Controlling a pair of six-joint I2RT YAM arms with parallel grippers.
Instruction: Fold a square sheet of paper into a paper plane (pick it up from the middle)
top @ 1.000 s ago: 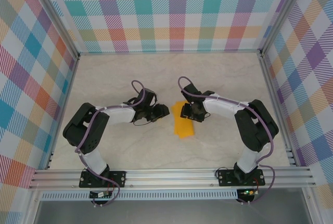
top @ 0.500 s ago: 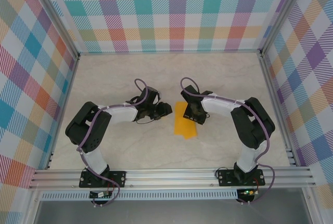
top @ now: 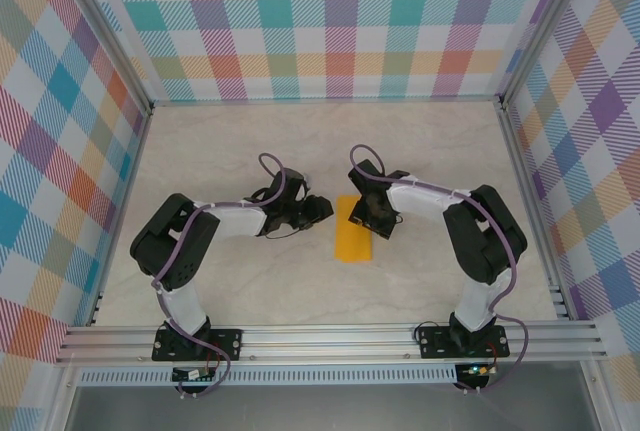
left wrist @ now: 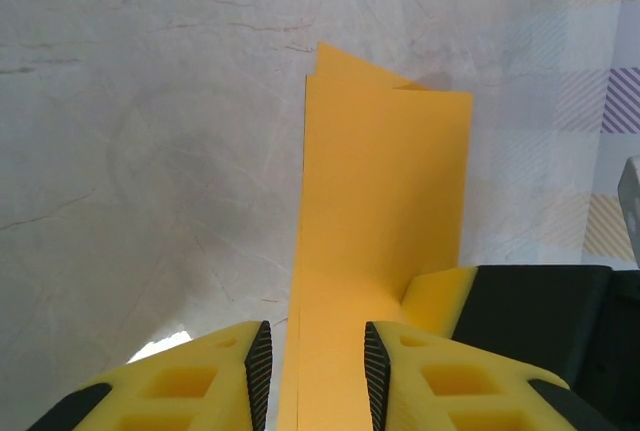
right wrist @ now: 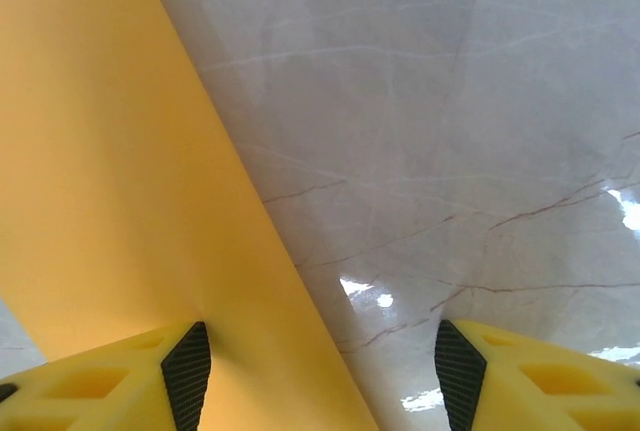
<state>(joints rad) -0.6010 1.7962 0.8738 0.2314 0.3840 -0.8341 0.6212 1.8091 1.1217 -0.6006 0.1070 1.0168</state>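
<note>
1. Noted paper (top: 352, 233) straighter and narrower than a second ago.
2. Found it flat on table (top: 250, 151), folded to a strip, between both grippers.
3. Saw right gripper (right wrist: 322, 366) spread wide, one finger (right wrist: 150, 376) on paper, other over bare table.
4. Saw left gripper (left wrist: 315, 356) parted narrowly astride paper's end, not gripping.

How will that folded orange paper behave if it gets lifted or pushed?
Probably floppy and very light: the folded sheet looks thin and lies flat, so a lifted end would likely droop. The table shows glare, so the paper may slide when pushed.
</note>
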